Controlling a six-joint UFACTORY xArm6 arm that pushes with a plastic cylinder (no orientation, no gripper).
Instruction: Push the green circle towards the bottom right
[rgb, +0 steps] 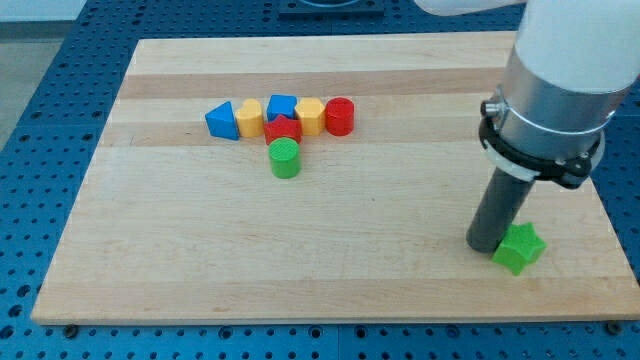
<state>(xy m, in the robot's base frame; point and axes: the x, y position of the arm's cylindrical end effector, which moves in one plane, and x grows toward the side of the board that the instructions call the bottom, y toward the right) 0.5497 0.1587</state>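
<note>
The green circle (285, 158) stands on the wooden board left of centre, just below a row of blocks. My tip (486, 246) is far to its right, near the board's bottom right, touching or nearly touching the left side of a green star block (519, 248). The arm's white and grey body rises above the rod towards the view's top right.
Above the green circle sits a tight cluster: a blue triangle (222, 121), a yellow block (251, 119), a blue block (282, 106), a red star (283, 129), a yellow block (311, 116) and a red cylinder (340, 116). The board's right edge (608, 215) is near the green star.
</note>
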